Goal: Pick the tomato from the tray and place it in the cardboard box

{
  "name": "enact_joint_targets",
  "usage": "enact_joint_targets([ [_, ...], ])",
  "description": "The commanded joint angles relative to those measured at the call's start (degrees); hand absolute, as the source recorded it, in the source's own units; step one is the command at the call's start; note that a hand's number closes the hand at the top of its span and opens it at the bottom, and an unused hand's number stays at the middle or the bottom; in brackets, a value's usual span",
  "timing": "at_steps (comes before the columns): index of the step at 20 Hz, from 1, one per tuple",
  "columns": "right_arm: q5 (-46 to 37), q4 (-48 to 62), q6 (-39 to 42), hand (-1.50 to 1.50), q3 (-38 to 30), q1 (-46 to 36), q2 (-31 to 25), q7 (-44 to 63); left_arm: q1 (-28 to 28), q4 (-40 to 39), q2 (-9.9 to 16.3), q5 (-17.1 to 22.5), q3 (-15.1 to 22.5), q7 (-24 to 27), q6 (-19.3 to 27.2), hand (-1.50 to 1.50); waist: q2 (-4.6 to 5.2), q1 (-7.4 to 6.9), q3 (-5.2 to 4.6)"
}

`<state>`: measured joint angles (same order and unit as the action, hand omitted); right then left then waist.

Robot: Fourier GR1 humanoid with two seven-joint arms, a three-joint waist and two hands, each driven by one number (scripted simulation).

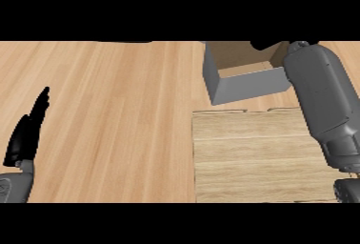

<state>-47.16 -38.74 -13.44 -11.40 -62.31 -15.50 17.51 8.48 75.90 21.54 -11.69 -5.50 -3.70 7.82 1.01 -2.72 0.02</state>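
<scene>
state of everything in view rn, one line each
cardboard box: upright, open at the top, inside partly hidden by the right arm
tray: flat on the counter, nothing showing on its visible surface
tomato: not visible
right forearm: stretched over the tray to the box; hand hidden
left hand: open, fingers straight, resting at the view's left edge

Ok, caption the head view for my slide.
Right forearm reaches over the cardboard box beyond the wooden tray; left hand rests open.
</scene>
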Motion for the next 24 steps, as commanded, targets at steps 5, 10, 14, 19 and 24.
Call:
enact_joint_targets([
  [5, -0.57, 17.75, -8.75, 1.5, -4.24, -6.44, 0.69, -0.01, 2.06, -1.68, 0.47, 0.46, -0.72, 0.6, -1.46, 0.0, 0.73, -1.34, 0.01],
  [10, 3.78, 22.41, -7.51, -1.5, -8.9, -5.77, -1.24, -3.35, 0.79, -0.04, -0.36, -1.2, 0.53, 1.13, -0.25, 0.0, 0.96, -1.94, 0.09],
  [14, 4.94, 23.16, -11.88, -1.5, -10.22, -5.39, 0.74, -8.58, 1.41, 2.05, -1.92, -1.82, 2.08, -1.88, 0.04, 0.0, 0.86, -2.08, 0.15],
  [19, 7.32, 21.91, -14.79, -1.5, -12.99, -7.37, -1.8, -14.39, 1.78, -1.67, 0.08, 0.13, -0.98, 1.32, -1.46, 0.0, 1.13, -2.0, 0.09],
  [24, 12.16, 19.1, -20.5, -1.5, -17.67, -6.45, -2.03, -21.16, 2.52, -0.06, -1.79, -1.2, 0.5, -1.58, -0.06, 0.0, 0.53, -0.59, 0.14],
])
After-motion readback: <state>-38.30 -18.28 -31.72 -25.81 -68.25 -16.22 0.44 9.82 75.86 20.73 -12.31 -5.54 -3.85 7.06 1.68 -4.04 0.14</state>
